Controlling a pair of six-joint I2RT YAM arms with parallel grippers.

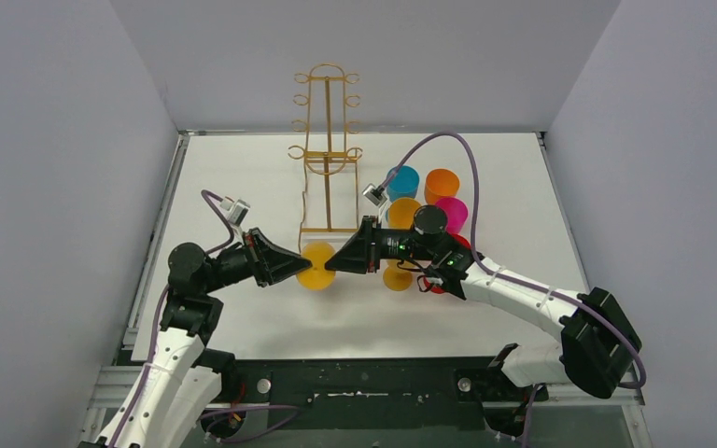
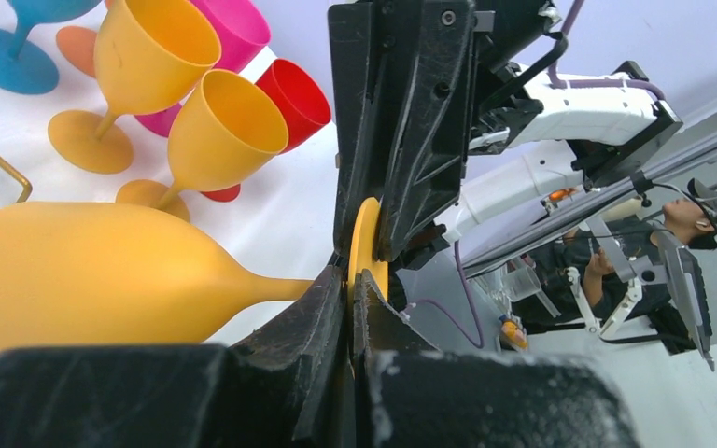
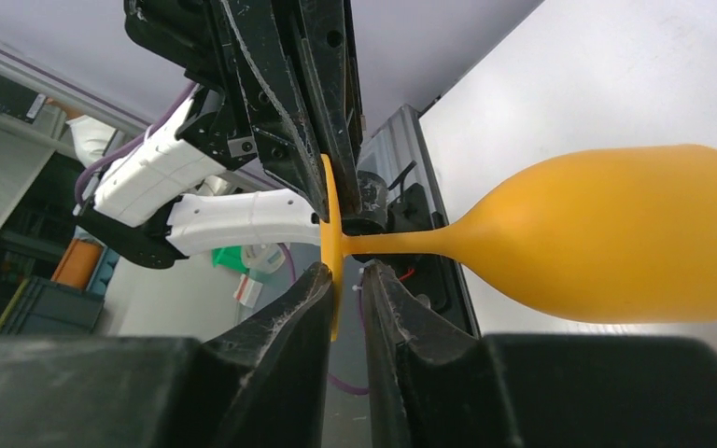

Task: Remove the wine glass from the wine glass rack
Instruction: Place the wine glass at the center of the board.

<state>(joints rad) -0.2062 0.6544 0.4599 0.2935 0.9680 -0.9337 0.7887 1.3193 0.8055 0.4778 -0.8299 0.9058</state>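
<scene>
Black two-fingered left claw is clamped hard on the rim of the thin round foot of the yellow, plastic-looking wine glass. The glass hangs bowl-down with its foot uppermost, off the wires and just beside the near end of the rack's base.

From the opposite side the black right claw has that same foot between its fingers. They stand close, but a sliver of light shows beside one pad, so I cannot tell whether it bites.

To my eye this is a hand-over. The right claw should seat flat on the disc before the left one lets go, and neither should twist, since two grips on so thin a foot will fight.

Beyond on the white table stand coloured goblets to steer around. Farthest off is the thin gold wire wine glass rack.
</scene>
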